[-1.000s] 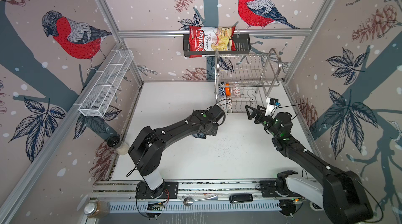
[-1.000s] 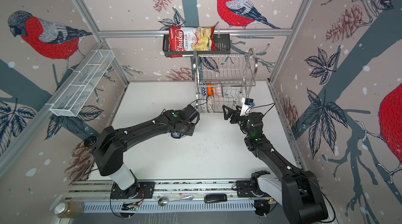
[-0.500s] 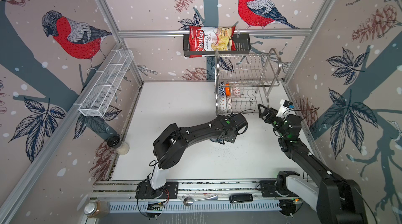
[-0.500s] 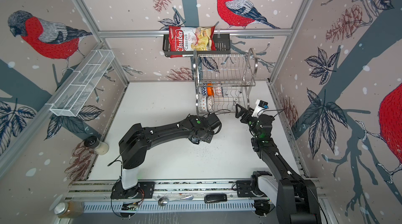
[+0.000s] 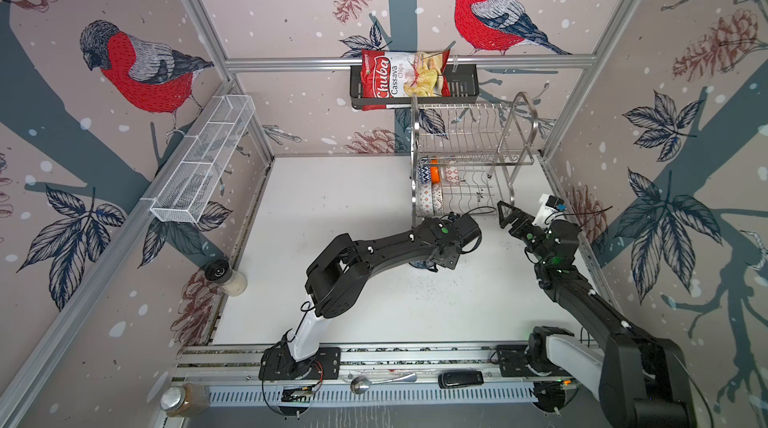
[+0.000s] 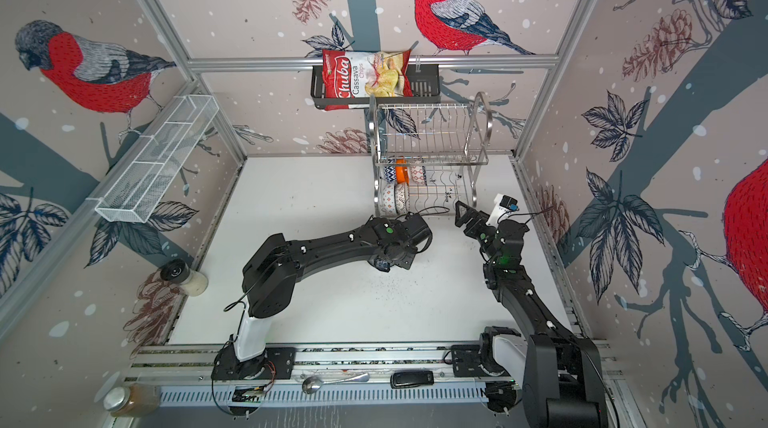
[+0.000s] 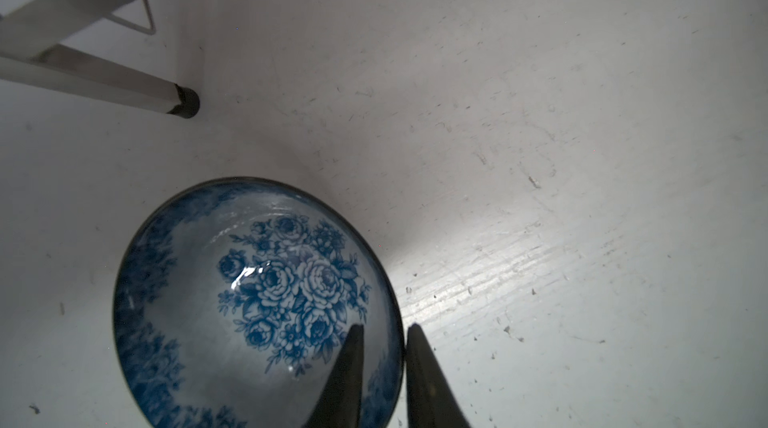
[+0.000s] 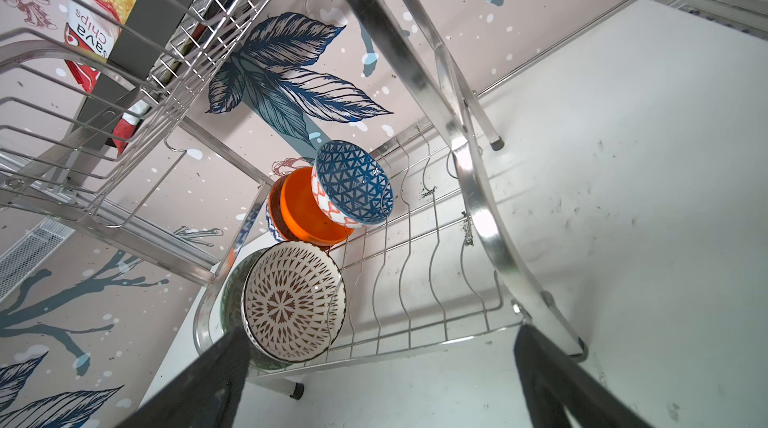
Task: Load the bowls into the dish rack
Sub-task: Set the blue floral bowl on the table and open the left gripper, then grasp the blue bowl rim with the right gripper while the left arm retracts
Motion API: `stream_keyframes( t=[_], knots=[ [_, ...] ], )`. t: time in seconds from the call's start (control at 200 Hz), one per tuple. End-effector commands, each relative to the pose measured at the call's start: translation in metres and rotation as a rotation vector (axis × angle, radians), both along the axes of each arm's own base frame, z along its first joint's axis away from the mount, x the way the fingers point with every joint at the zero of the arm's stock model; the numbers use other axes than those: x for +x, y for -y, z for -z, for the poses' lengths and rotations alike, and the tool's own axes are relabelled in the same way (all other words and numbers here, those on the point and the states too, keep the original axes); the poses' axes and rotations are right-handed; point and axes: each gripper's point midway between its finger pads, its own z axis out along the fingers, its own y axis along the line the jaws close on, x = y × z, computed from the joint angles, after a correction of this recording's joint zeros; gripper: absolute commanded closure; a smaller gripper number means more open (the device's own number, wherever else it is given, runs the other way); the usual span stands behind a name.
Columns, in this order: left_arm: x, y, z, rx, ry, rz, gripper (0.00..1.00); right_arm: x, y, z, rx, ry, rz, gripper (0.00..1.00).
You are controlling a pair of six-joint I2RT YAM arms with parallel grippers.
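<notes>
The blue-floral bowl [image 7: 257, 301] sits upright on the white table just in front of the dish rack [image 5: 473, 164], near its leg [image 7: 104, 77]. My left gripper [image 7: 384, 332] straddles its rim, slightly open, one finger inside and one outside. In both top views the wrist hides most of that bowl [image 5: 419, 266]. On the rack's lower tier [image 8: 415, 280] stand the blue triangle-patterned bowl [image 8: 353, 185], the orange bowl [image 8: 307, 214], the dotted radial bowl [image 8: 291, 301] and the grey-green bowl [image 8: 230, 293]. My right gripper [image 8: 382, 334] is wide open and empty in front of that tier.
A chips bag [image 5: 405, 79] lies in a black basket on the back wall above the rack. A white mesh basket [image 5: 203, 164] hangs on the left wall. A shaker [image 5: 226, 276] stands at the table's left edge. A spoon [image 5: 374, 382] and a jar [image 5: 183, 399] lie by the front rail.
My left arm swung right, bringing the blue-floral bowl to the rack's front, and its jaws have parted a little. My right gripper drew back to the right, still open.
</notes>
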Motion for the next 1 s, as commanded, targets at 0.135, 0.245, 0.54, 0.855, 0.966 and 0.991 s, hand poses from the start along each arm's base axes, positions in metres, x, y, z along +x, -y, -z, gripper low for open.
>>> stream_keyframes(
  t=[0.135,0.245,0.54,0.855,0.966,0.991],
  knots=[
    [0.015,-0.009,-0.030,0.001,0.090,-0.016,0.54,0.000,-0.002,-0.006,0.001,0.020,-0.015,0.00],
    [0.022,-0.013,-0.060,-0.095,0.118,-0.016,0.41,-0.001,-0.005,-0.009,0.011,0.033,-0.027,0.00],
    [0.054,-0.083,-0.172,-0.495,0.264,-0.065,0.02,-0.002,-0.066,-0.002,-0.133,-0.079,-0.147,0.00],
    [0.119,-0.214,-0.185,-0.872,0.401,-0.296,0.02,-0.034,-0.163,0.003,-0.320,-0.187,-0.230,0.00],
    [0.126,-0.224,-0.140,-0.858,0.323,-0.387,0.03,-0.047,-0.195,0.011,-0.397,-0.242,-0.263,0.00],
    [0.128,-0.227,-0.133,-0.870,0.281,-0.422,0.02,-0.050,-0.202,0.016,-0.418,-0.264,-0.275,0.00]
  ],
)
